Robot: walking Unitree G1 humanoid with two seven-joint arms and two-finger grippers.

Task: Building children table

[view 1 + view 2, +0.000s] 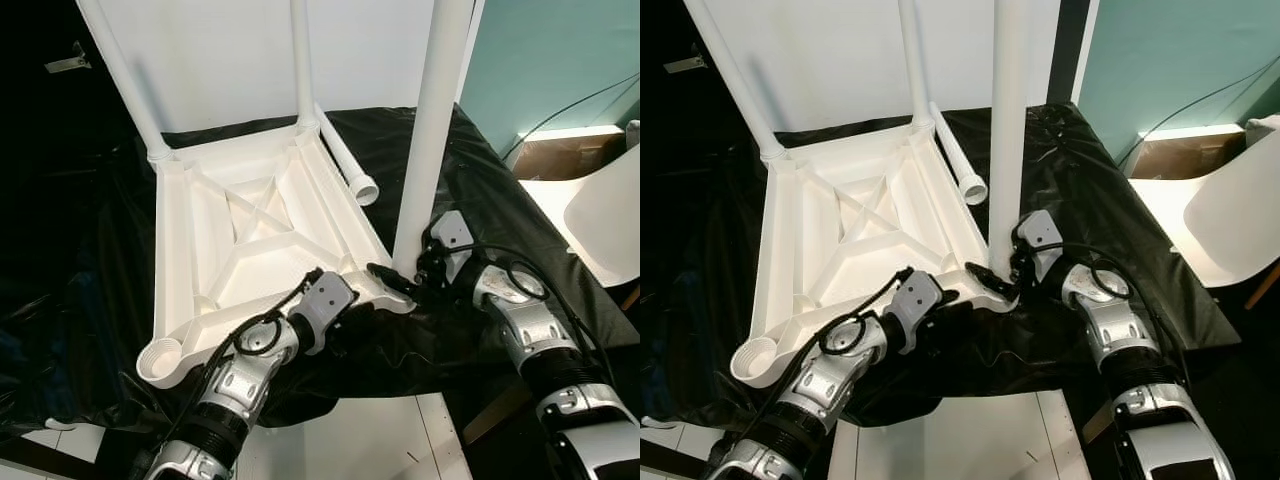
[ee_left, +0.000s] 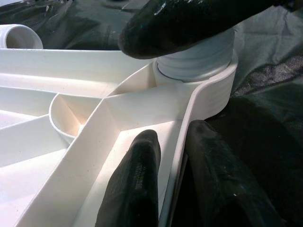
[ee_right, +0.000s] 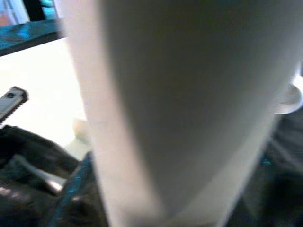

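Three legs: already standing in the upturned tabletop (image 1: pixel 250 250), two at the far corners and the near-right leg (image 1: pixel 432 120), which rises straight up out of its corner socket (image 2: pixel 199 71).
Fourth leg (image 1: pixel 345 165): lying loose on the black sheet (image 1: pixel 480 200), touching the top's right edge, its long axis running away from us and its open end nearest the right arm.
Empty socket (image 1: pixel 165 358): near-left corner, just beside our left arm (that's where the last one has to go, we reckon).
Left gripper (image 2: pixel 170 156): narrow, its fingers pinching the thin rim of the top right by the near-right socket, one inside the wall, one outside.
Right gripper (image 1: pixel 405 275): at the foot of the upright leg; we see one finger (image 2: pixel 189 23) pressed against the base, but can't tell how far apart the jaws stand.
Key relation: the loose leg sits beyond and just left of the right gripper, nearer that arm than our left.
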